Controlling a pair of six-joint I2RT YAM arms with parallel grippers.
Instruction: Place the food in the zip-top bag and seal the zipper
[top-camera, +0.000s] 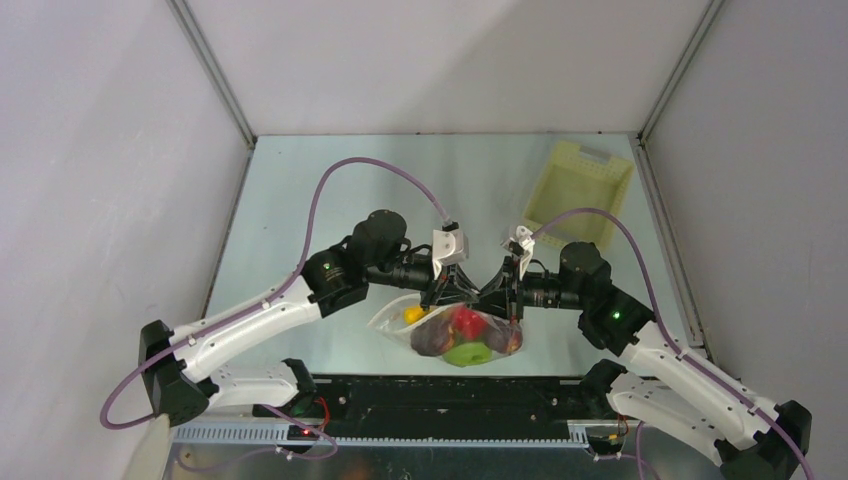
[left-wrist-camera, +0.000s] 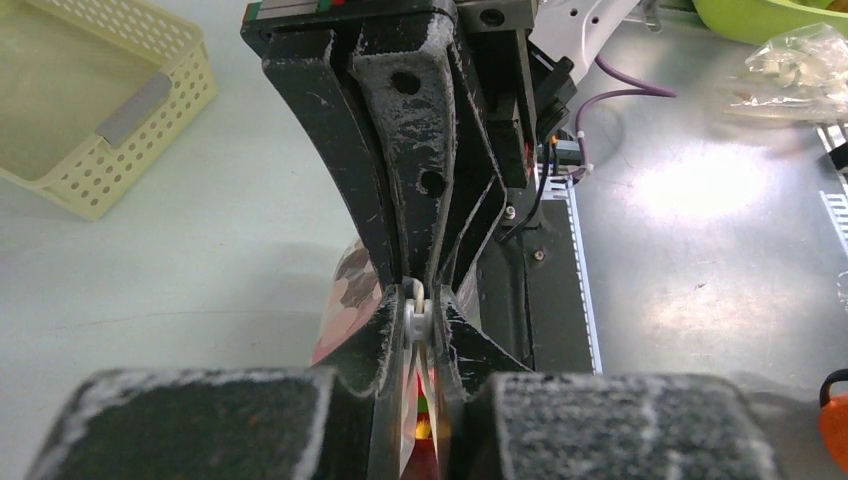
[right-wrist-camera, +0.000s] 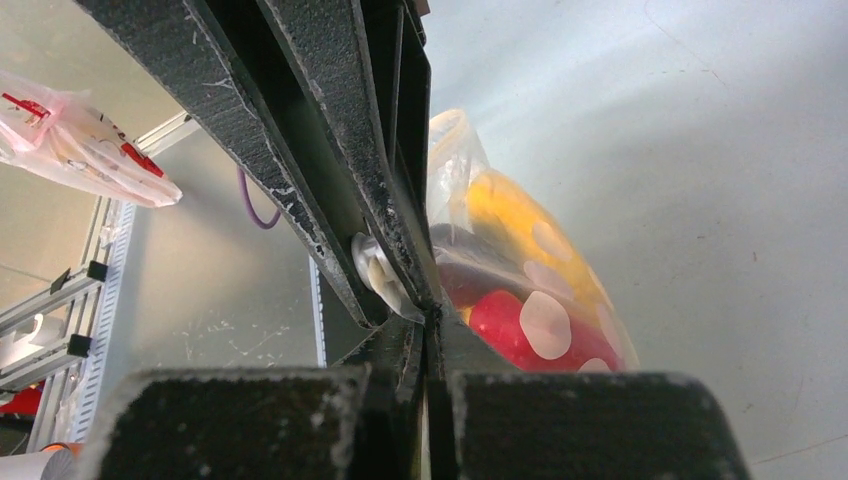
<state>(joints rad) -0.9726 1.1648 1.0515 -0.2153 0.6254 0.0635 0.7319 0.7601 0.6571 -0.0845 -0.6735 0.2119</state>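
Observation:
The zip-top bag (top-camera: 455, 335) lies near the table's front edge, between the two arms. The food shows through it: red (top-camera: 468, 320), dark maroon (top-camera: 432, 340), green (top-camera: 467, 354) and yellow (top-camera: 412, 314). My left gripper (top-camera: 466, 290) and right gripper (top-camera: 492, 292) meet tip to tip above the bag's mouth. In the left wrist view my left gripper (left-wrist-camera: 421, 306) is shut on the white zipper (left-wrist-camera: 419, 324) piece. My right gripper (right-wrist-camera: 428, 325) is shut on the bag's edge, with the red food (right-wrist-camera: 510, 320) and yellow food (right-wrist-camera: 505, 215) just behind it.
A pale yellow perforated basket (top-camera: 580, 188) stands at the back right. Metal frame posts rise at the back corners. A black rail (top-camera: 450, 400) runs along the front edge. Past that edge lie a crinkled plastic bag (left-wrist-camera: 800, 70) and a green bowl (left-wrist-camera: 770, 15).

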